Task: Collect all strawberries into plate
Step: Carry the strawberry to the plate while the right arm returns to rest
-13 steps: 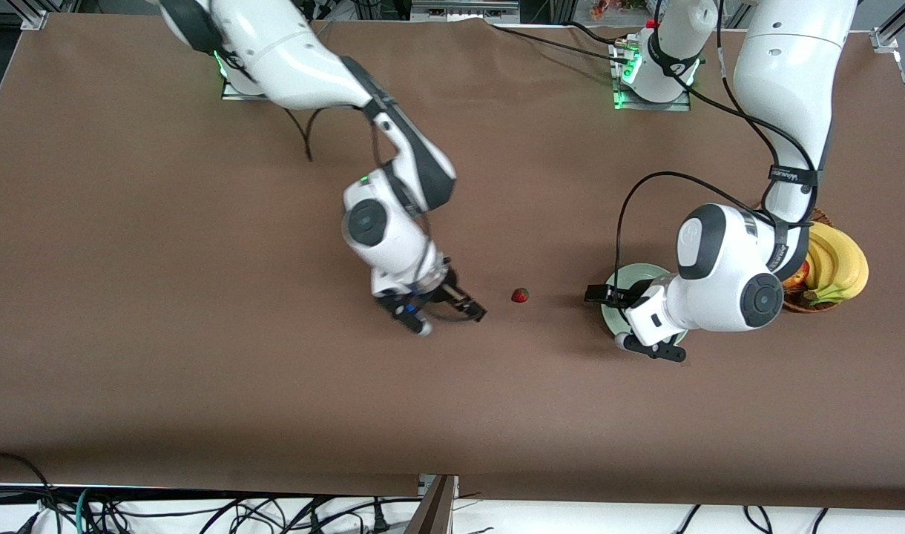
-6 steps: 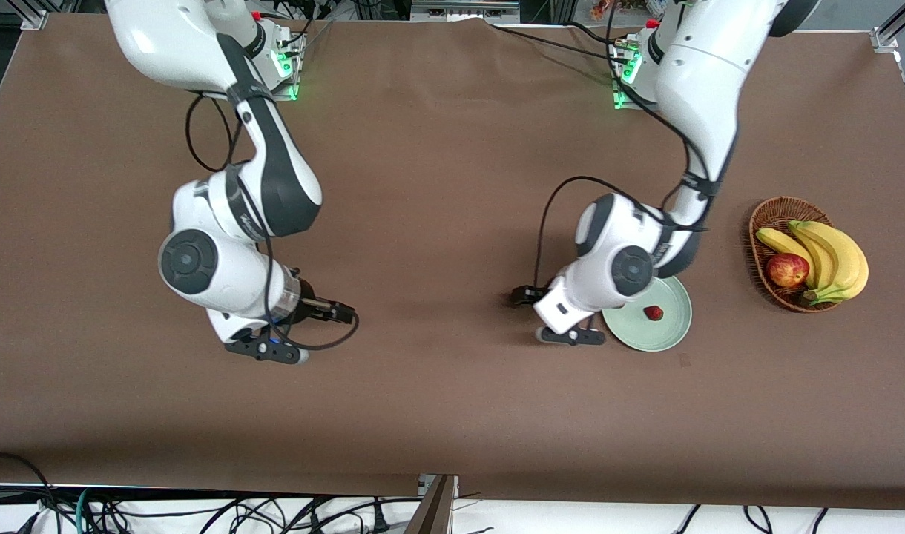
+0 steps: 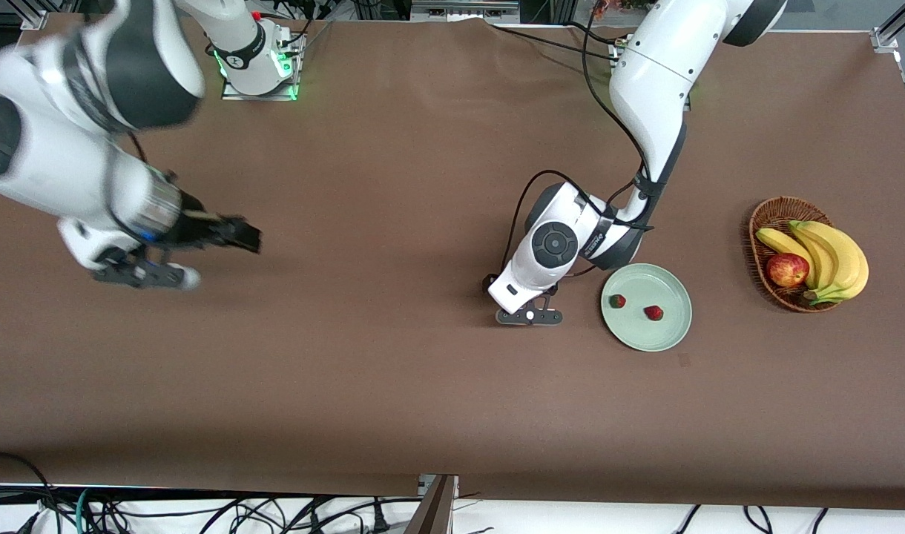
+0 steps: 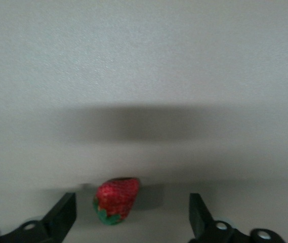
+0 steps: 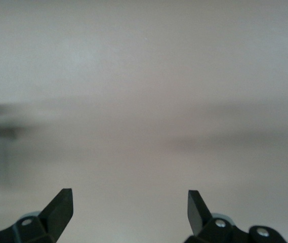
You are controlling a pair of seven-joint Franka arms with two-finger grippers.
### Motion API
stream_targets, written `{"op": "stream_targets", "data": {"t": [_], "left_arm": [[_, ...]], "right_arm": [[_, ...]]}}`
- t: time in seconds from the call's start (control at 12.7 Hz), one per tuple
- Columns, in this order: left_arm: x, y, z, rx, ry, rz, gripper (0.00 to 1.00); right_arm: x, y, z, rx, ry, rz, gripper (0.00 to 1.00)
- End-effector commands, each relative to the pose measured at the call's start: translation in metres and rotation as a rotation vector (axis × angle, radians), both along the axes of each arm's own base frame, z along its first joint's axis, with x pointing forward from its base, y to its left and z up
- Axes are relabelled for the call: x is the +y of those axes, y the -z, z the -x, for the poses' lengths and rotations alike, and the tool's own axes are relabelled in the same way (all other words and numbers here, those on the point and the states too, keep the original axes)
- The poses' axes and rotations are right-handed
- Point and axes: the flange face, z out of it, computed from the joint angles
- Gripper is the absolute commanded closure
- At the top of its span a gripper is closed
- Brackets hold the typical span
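Observation:
The pale mint-green plate (image 3: 671,330) lies on the brown table near the left arm's end. Two strawberries (image 3: 616,301) (image 3: 653,313) lie in it. My left gripper (image 3: 501,293) hangs low over the table beside the plate, toward the right arm's end. In the left wrist view it (image 4: 132,205) is open, and the third strawberry (image 4: 116,200) lies on the table between its fingers, untouched. That berry is hidden under the hand in the front view. My right gripper (image 3: 234,233) is open and empty (image 5: 130,200) over bare table near the right arm's end.
A brown wicker basket (image 3: 765,215) with bananas (image 3: 831,256) and a red-yellow apple (image 3: 787,269) stands beside the plate, toward the left arm's end. Cables hang past the table's front edge.
The right arm has swung away toward its end of the table. The left gripper has moved off the plate, where two strawberries now show, to over the loose strawberry.

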Motion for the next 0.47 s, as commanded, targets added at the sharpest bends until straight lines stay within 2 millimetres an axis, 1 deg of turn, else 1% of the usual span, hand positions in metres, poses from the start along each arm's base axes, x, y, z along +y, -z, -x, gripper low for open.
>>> {"op": "stream_targets", "data": {"t": [0.0, 0.08, 0.24, 0.39], "left_arm": [[0.003, -0.001, 0.001, -0.028, 0.019, -0.037, 0.48], [0.005, 0.003, 0.003, -0.019, 0.021, -0.043, 0.62], [0.006, 0.001, 0.003, -0.021, 0.021, -0.042, 0.85], [0.012, -0.006, -0.001, -0.017, 0.023, -0.045, 0.87]], "right_arm": [[-0.040, -0.028, 0.027, 0.003, -0.067, -0.011, 0.00], [-0.050, -0.033, 0.032, 0.008, -0.080, -0.017, 0.00], [-0.062, -0.036, 0.048, 0.011, -0.081, 0.001, 0.00], [-0.069, -0.034, 0.068, -0.016, -0.089, 0.015, 0.00]]}}
